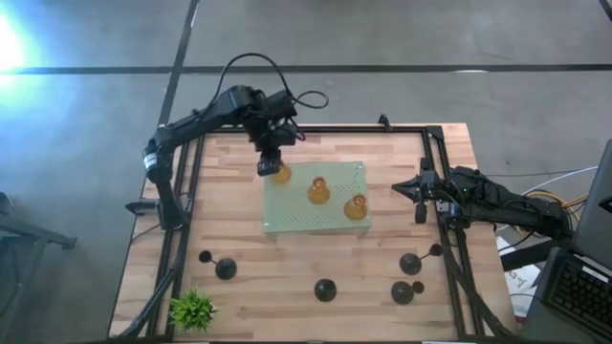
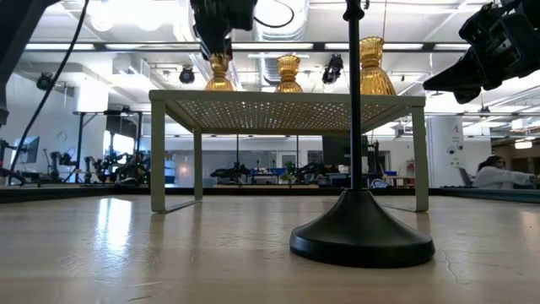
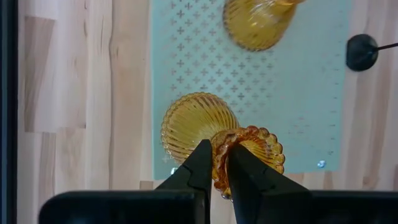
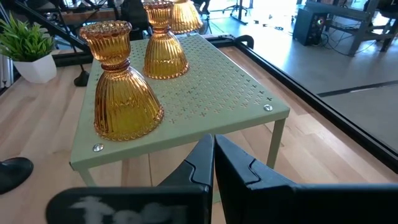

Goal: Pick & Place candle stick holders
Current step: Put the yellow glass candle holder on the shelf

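Three amber ribbed candle stick holders (image 1: 317,191) stand on a pale green perforated stand (image 1: 337,172). My left gripper (image 1: 268,164) is over the stand's far left corner, shut on the amber holder there (image 1: 280,174). Several black holders with round bases stand on the wood near the front edge, one at the left (image 1: 225,268), one in the middle (image 1: 325,290) and others at the right (image 1: 409,263). My right gripper (image 1: 421,199) is shut and empty to the right of the stand, fingers pointing toward it (image 4: 213,142). My left gripper pinches the scalloped rim (image 3: 222,157) of the amber holder's cup top between its two fingers (image 3: 200,167). The fingers come from above, pointing down. The holder stays upright with its wide ribbed base (image 3: 189,121) on the stand, close to the corner (image 2: 219,80).
A small green plant (image 1: 192,309) sits at the front left corner. Black frame rails (image 1: 448,239) run along the table's left, right and far sides. The stand rests on thin legs (image 2: 158,156) with open room beneath. A person (image 2: 494,173) sits far behind the table.
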{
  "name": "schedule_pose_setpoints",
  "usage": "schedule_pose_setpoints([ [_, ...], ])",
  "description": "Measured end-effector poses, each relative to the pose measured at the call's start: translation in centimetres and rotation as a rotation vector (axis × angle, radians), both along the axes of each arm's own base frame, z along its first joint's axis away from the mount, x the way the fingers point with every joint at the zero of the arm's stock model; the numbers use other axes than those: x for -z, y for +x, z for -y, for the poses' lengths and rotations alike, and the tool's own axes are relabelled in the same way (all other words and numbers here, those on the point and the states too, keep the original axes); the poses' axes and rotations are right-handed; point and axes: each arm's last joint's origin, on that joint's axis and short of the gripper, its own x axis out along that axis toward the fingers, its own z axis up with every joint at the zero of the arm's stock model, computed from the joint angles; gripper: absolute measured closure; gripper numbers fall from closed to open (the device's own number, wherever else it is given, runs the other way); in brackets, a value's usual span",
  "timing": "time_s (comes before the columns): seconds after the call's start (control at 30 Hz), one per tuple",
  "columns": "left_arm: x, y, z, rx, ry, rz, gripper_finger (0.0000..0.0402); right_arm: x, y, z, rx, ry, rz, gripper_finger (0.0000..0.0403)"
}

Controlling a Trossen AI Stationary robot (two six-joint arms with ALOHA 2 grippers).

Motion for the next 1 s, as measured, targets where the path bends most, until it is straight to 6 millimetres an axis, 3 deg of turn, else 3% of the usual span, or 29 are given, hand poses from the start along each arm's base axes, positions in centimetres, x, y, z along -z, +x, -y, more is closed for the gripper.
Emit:
schedule_pose_setpoints([
  [0.33, 1.3, -0.5, -2.1, -0.049, -0.059, -0.002, 0.0369, 0.0, 0.0, 0.0, 0.000, 0.000, 0.000, 0.0394],
  [0.67, 3.0, -0.2, -2.4, -0.021, -0.111, -0.009, 0.0369, 0.0, 0.0, 0.0, 0.000, 0.000, 0.000, 0.0394],
  [1.0, 3.2, -0.3, -2.7, -0.027, -0.129, -0.003, 0.0369, 0.0, 0.0, 0.0, 0.000, 0.000, 0.000, 0.0394],
])
